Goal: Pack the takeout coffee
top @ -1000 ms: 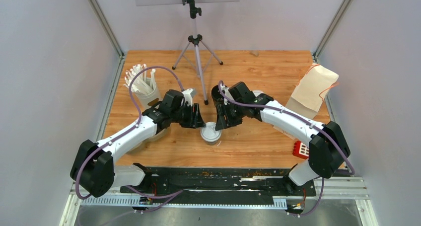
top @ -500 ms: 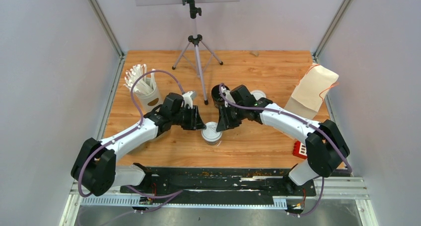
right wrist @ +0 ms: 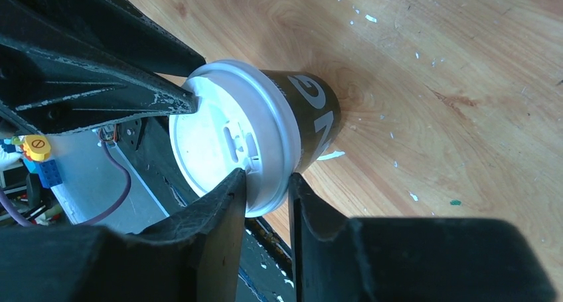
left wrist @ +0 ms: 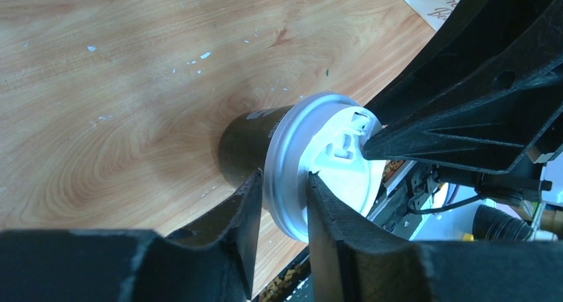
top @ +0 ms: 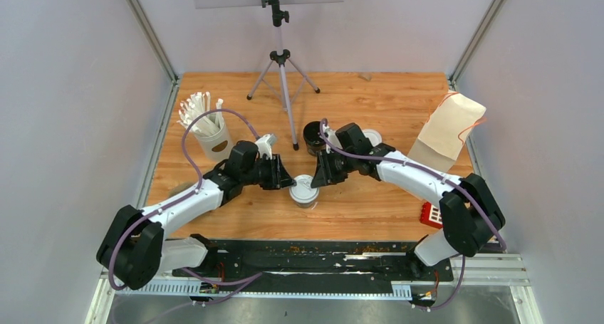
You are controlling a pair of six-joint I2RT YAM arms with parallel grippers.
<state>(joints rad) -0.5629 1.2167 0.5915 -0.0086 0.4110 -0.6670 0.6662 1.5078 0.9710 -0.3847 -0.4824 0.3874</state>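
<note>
At the centre of the overhead view, on the wooden tabletop [top: 370, 96], the left tool [top: 287, 184] and the right tool [top: 318, 181] meet from opposite sides at an upright black takeout coffee cup [left wrist: 242, 146]. Each is nearly closed, pinching the rim of the cup's white lid [left wrist: 292, 162].

I held my left gripper [top: 286, 182] almost still, with that arm clear of the tall white cup of white straws [top: 212, 140] at the far left. My right gripper [top: 316, 179] also stayed almost still. Both pairs of my fingers narrowed until they pinched the rim of the round white plastic lid [top: 304, 189] on the small black paper cup [left wrist: 245, 143], one from each side.
</note>
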